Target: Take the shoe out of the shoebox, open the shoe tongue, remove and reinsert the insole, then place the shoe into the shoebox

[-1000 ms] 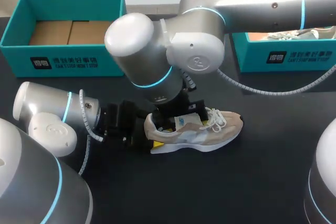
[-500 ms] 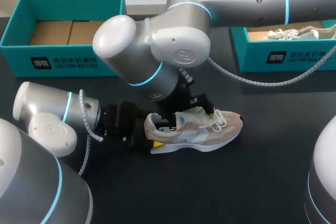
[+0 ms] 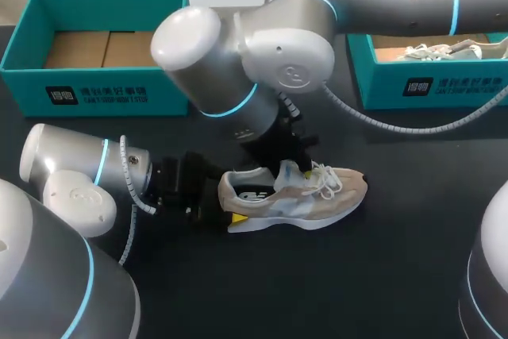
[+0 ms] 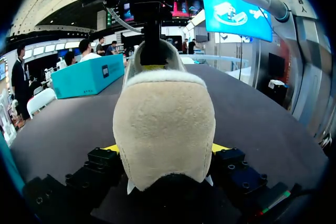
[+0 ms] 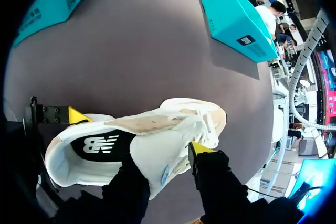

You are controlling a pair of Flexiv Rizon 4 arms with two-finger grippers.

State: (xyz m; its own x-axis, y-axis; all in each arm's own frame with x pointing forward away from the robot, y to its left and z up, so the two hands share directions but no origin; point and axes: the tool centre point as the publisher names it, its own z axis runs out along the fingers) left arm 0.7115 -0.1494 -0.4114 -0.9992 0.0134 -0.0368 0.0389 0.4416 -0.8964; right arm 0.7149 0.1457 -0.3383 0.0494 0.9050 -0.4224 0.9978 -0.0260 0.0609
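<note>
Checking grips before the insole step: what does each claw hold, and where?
The left claw clamps the shoe at its heel, from both sides. The right claw pinches the shoe's tongue.

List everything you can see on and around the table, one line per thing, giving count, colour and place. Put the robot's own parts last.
table: one, black, under everything.
shoeboxes: two, teal, open; one far left, one far right.
shoe: one, beige and white, on the table's middle, toe to the right.
tongue: one, white, raised from that shoe.
insole: one, black with white logo, inside that shoe.
second shoe: one, pale, in the right shoebox.
arms: two, silver; left arm low at the shoe's heel, right arm above the shoe.
left gripper: one, yellow-tipped fingers on both sides of the heel.
right gripper: one, fingers pinching the tongue.
</note>
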